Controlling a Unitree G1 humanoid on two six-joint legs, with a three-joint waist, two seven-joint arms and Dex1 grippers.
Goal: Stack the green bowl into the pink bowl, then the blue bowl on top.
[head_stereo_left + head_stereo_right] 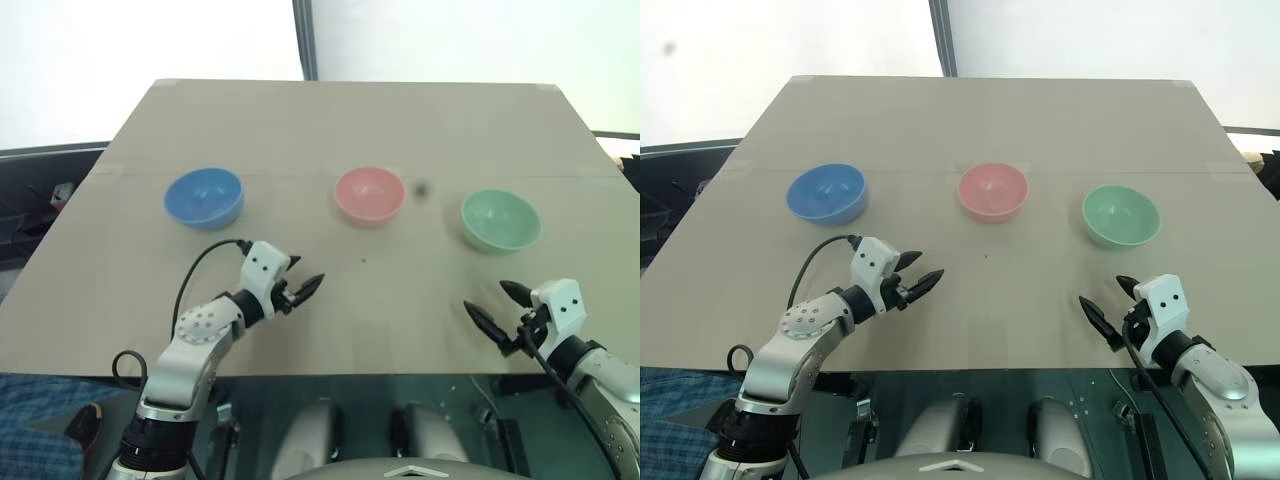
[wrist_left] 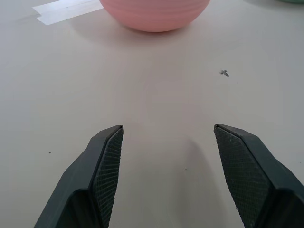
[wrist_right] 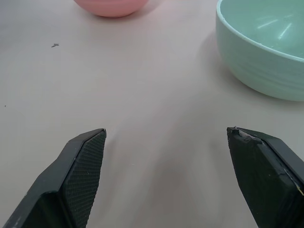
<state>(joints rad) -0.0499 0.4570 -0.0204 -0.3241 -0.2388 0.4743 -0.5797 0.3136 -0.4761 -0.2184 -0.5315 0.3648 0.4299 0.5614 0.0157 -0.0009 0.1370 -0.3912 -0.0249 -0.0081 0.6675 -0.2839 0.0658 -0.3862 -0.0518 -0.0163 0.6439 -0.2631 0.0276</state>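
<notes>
**Three bowls in a row, both arms empty**

The blue bowl (image 1: 204, 197), pink bowl (image 1: 370, 195) and green bowl (image 1: 500, 220) sit upright in a line across the tan desk (image 1: 330, 120), well apart from one another. The left gripper (image 1: 302, 290) sits low near the front edge, jaws spread, between the blue and pink bowls and short of both. The right gripper (image 1: 498, 305), jaws spread wide, holds nothing, just in front of the green bowl. All three bowls are plain and empty.
</notes>
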